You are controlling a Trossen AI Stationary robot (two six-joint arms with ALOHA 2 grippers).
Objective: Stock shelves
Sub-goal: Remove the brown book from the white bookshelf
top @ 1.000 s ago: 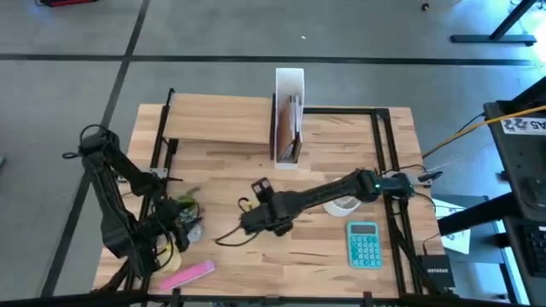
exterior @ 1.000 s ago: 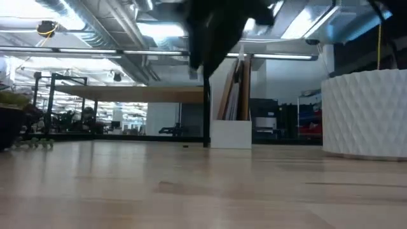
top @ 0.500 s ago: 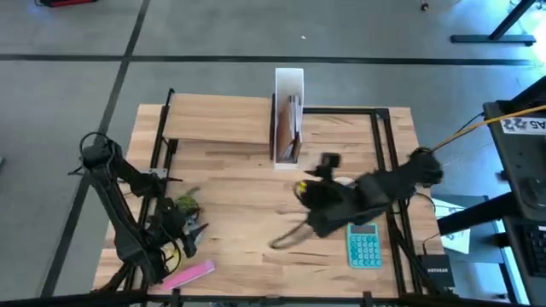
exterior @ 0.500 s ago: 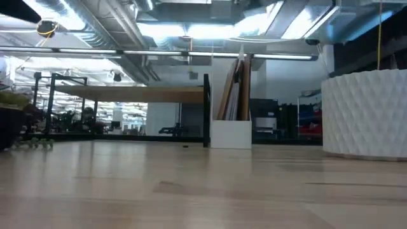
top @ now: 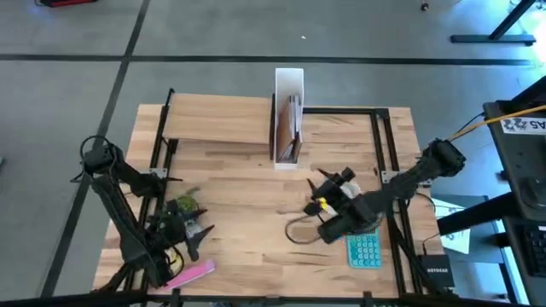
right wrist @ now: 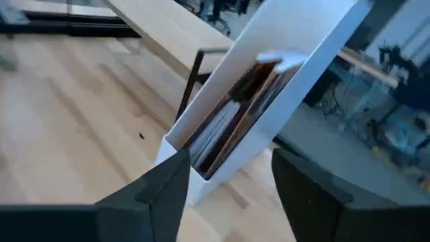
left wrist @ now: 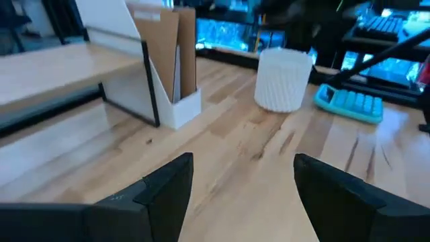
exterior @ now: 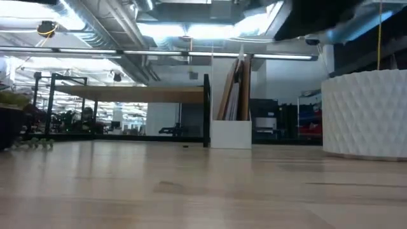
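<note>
The shelf (top: 220, 119), a raised light-wood plank on a black frame, stands at the table's far left. Against its right end stands the tall white file box (top: 288, 119) with brown folders upright inside; both also show in the low view as the shelf (exterior: 146, 95) and the file box (exterior: 232, 130). My right gripper (top: 328, 181) hovers open over the table's right middle, pointing toward the file box (right wrist: 248, 107), with nothing between its fingers. My left gripper (top: 200, 228) waits open near the table's near left, low over the wood.
A white ribbed cup (left wrist: 285, 79) and a teal calculator (top: 365, 249) sit at the right, near my right arm. A pink object (top: 188, 275) lies at the near left edge, a green object (top: 181, 205) beside my left gripper. A black cable (top: 299, 230) loops below the right arm.
My right arm has drawn back from the table's middle toward its right edge, and its gripper has turned to face the file box. The black cable loop has moved along with it.
</note>
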